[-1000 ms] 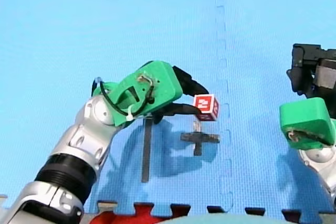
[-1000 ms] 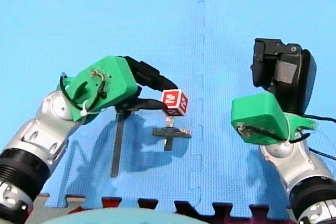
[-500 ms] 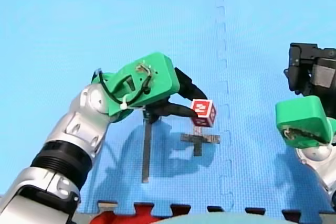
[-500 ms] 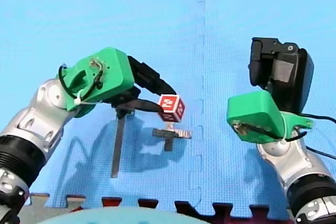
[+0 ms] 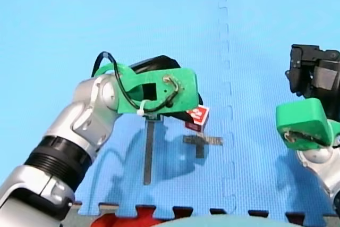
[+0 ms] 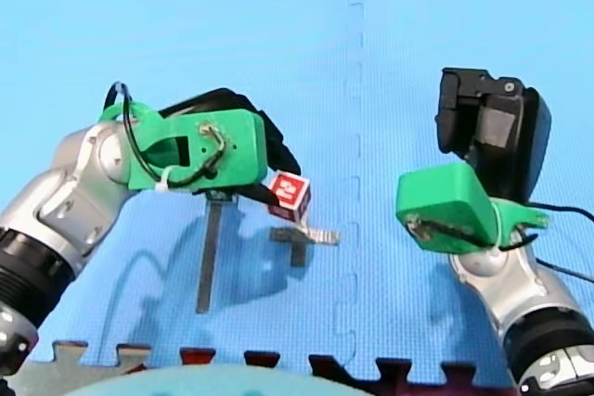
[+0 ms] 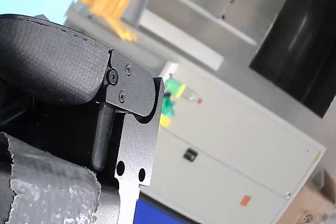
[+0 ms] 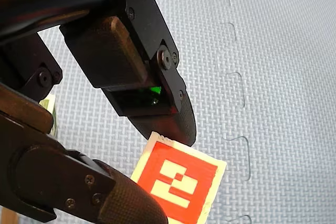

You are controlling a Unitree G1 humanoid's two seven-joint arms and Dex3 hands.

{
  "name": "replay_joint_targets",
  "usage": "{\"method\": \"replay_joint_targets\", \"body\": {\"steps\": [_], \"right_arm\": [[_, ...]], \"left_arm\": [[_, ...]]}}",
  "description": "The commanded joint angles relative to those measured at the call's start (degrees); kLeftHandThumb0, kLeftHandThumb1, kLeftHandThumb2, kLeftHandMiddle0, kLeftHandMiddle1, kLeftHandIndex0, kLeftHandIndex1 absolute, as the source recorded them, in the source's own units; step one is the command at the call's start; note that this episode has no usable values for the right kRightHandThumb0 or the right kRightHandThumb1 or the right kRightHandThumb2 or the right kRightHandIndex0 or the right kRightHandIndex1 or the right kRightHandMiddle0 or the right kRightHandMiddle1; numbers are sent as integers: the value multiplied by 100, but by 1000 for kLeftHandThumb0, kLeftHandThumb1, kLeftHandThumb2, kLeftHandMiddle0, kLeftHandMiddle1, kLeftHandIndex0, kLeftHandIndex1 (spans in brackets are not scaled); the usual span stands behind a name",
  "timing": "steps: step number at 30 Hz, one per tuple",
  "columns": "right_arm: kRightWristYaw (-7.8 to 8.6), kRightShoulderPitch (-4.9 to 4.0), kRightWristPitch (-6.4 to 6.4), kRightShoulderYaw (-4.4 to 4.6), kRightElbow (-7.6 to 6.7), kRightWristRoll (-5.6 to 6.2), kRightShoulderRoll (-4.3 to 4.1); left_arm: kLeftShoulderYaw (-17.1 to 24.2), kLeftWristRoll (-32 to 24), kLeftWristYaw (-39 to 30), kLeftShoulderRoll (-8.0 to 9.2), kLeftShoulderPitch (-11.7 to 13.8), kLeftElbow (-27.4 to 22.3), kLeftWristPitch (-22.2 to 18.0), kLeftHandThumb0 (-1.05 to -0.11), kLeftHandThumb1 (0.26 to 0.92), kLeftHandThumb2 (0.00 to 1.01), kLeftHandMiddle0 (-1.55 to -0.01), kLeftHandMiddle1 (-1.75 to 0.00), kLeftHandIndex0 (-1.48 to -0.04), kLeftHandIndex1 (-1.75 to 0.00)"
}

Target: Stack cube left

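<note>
1. Red, with a white printed pattern on its faces, the small cube (image 5: 197, 118) is gripped by the black two-finger left hand (image 6: 275, 150), which is reached in from the left over the blue foam mat (image 5: 106, 25).
2. Compared with the pictures of a second and half a second ago, the left wrist has been rolled over. The green plastic wrist mount (image 5: 159, 91) is now laid across the hand, and the cube has been carried sideways and drawn back toward the hand.
3. The cube is now seen just beside the far end of the grey tape cross (image 5: 202, 142), with the long grey tape strip (image 5: 148, 155) near on its other side. The mat is not touched by the cube.
4. In the second wrist view the cube is seen pinched between black fingers (image 8: 131, 66), so the grasp is closed on it.
5. The change is judged to be a level shift with a roll of the wrist; release has not yet been made. Whether another cube lies hidden under the hand, to be stacked upon, cannot be told.
6. The right hand (image 6: 487, 127) is held well apart at the right side of the mat, much where it was; whether it is open or closed cannot be told.
7. As to containers, what lies on the mat is flat tape, and the cube is enclosed by nothing but the fingers.
</note>
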Motion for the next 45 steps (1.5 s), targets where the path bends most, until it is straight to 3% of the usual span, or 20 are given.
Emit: {"method": "replay_joint_targets", "body": {"steps": [1, 7, 17, 24, 34, 45], "right_arm": [[-31, -16, 14, 2, -4, 5, 1], [-56, 1, 46, 9, -46, 5, 18], [-55, -34, 111, 13, -70, 8, 53], [-82, -75, 116, 30, -33, -6, 69], [-90, -55, 64, 42, -72, -9, 33], [-126, -68, 24, 57, -50, -22, 30]], "left_arm": [[8, 16, 159, -15, 106, -87, -5, -461, 819, 0, -1038, -1746, -1342, -10], [-8, 76, 760, -42, 297, -48, -458, -448, 818, 0, -1029, -1746, -1349, -13], [-38, 99, 976, -69, 421, -95, -520, -435, 814, 0, -1003, -1746, -1340, -8], [-26, 95, 1311, -125, 565, 79, -823, -434, 814, 0, -994, -1746, -1334, -4], [-3, 86, 1489, -157, 537, 504, -1189, -432, 816, 1, -986, -1746, -1334, -4], [10, 80, 1410, -164, 452, 632, -1224, -410, 817, 1, -989, -1746, -1399, -43]]}}
